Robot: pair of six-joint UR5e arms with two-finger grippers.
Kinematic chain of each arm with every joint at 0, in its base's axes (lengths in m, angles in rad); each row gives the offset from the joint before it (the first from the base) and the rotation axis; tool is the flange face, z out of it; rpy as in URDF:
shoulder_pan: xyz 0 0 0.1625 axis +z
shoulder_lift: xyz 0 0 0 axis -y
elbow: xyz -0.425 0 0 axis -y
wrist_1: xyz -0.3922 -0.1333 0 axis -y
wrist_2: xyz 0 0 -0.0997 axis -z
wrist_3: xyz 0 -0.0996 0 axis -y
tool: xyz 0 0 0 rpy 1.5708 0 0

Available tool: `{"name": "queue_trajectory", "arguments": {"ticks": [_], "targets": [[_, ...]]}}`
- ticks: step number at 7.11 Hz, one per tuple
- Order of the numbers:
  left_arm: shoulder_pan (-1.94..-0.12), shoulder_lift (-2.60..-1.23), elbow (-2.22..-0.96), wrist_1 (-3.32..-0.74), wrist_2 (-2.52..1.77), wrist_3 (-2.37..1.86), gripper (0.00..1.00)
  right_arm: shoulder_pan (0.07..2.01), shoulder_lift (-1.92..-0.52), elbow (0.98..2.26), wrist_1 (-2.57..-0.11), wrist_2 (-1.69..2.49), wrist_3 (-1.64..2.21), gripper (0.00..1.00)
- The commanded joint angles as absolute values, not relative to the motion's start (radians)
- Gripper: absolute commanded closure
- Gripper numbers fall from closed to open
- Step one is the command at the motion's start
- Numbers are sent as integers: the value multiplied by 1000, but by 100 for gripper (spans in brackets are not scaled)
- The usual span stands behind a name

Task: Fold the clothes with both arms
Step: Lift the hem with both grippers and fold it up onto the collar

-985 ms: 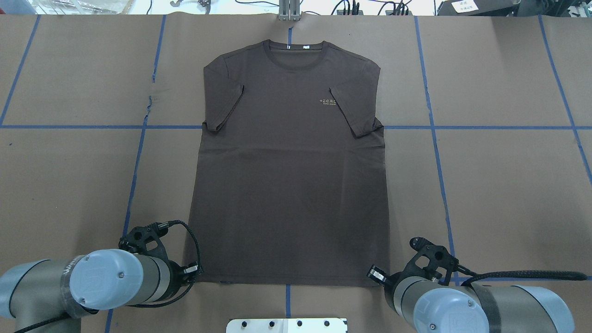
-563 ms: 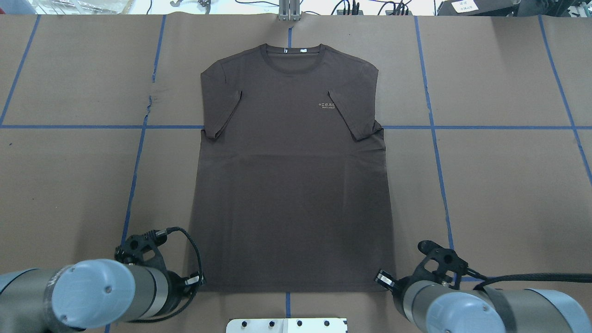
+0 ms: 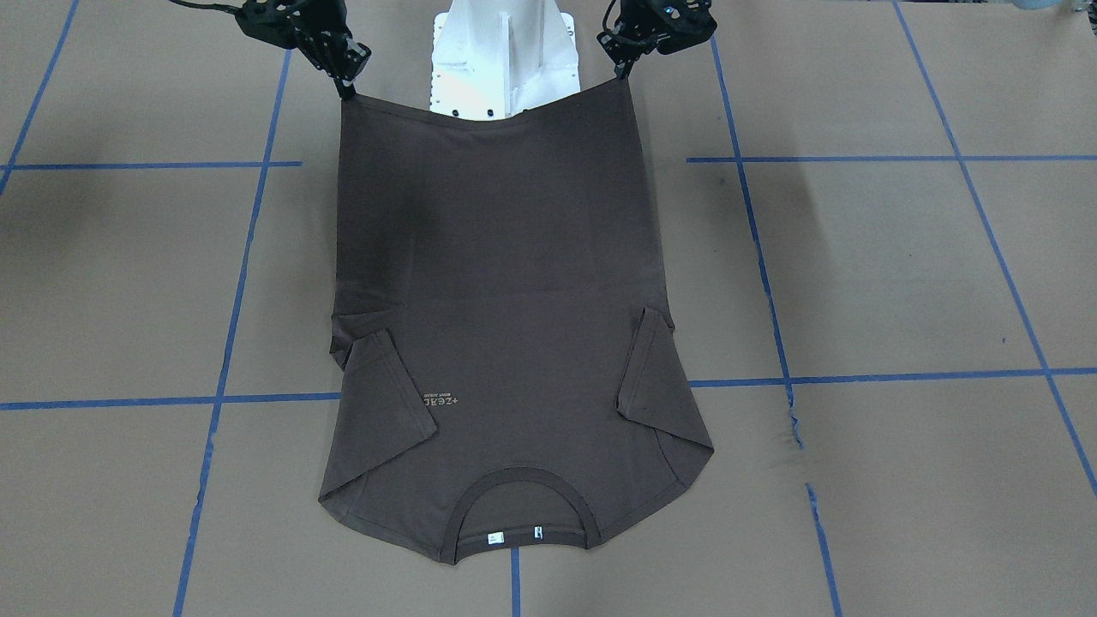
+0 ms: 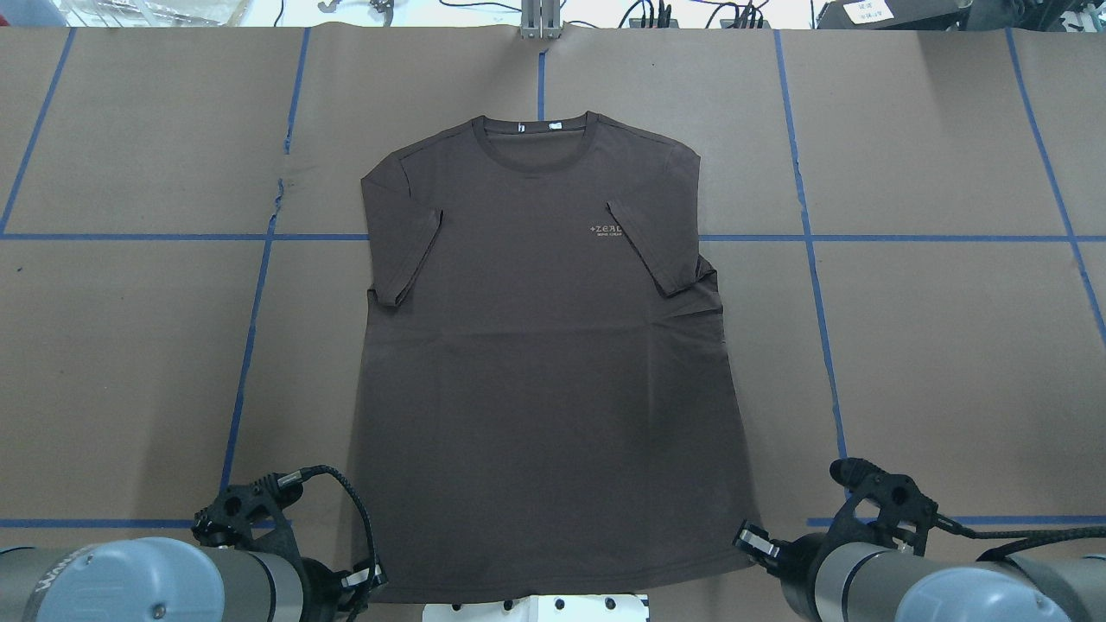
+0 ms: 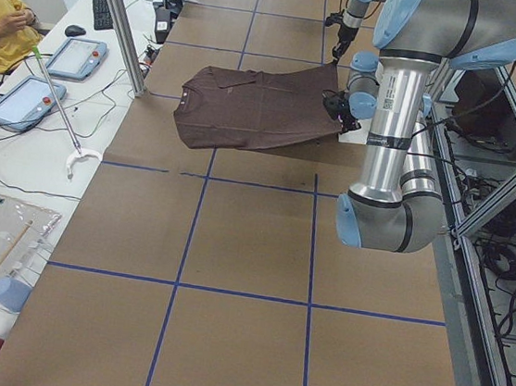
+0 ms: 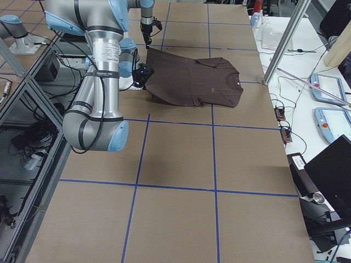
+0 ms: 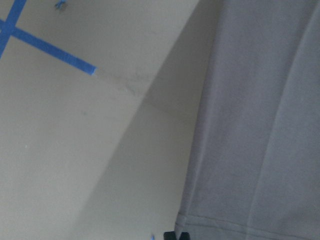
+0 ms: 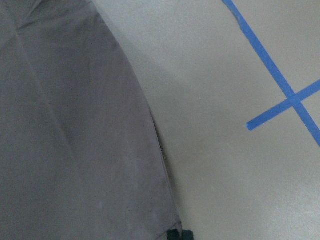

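Note:
The dark brown T-shirt (image 4: 544, 345) lies front up, collar (image 4: 536, 130) at the far side, both sleeves folded in over the chest. Its hem end is raised off the table while the collar end rests on the brown paper. My left gripper (image 4: 371, 583) is shut on the left hem corner, which also shows in the front view (image 3: 622, 77). My right gripper (image 4: 750, 549) is shut on the right hem corner, which the front view shows too (image 3: 345, 86). Each wrist view shows shirt cloth (image 7: 260, 125) (image 8: 75, 140) running into black fingertips at the bottom edge.
The white base pedestal (image 3: 506, 60) stands just behind the raised hem. Blue tape lines (image 4: 251, 345) grid the brown paper. A metal post (image 4: 540, 22) stands at the far edge. An operator in yellow (image 5: 3, 20) sits by tablets (image 5: 69, 55) beyond the table.
Both arms have drawn back toward the robot with the hem corners in them. The whole shirt has slid toward the robot; its collar is now farther from the far edge.

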State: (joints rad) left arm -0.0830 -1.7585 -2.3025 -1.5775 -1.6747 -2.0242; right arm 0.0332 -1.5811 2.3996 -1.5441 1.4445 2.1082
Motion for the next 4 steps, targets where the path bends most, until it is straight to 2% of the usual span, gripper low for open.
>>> {"name": "queue_trajectory", "arguments": {"ticks": [1, 2, 4], "targets": [[-258, -1845, -2243, -1574, -1672, -1934, 100, 209, -1478, 2343, -1546, 1518, 1995, 100], [-329, -1880, -2176, -1577, -1672, -1837, 100, 318, -1427, 2273, -1546, 1567, 1914, 100], [-488, -1949, -2055, -1589, -1675, -1710, 100, 496, -1253, 2026, -1546, 1644, 1752, 100]]}}
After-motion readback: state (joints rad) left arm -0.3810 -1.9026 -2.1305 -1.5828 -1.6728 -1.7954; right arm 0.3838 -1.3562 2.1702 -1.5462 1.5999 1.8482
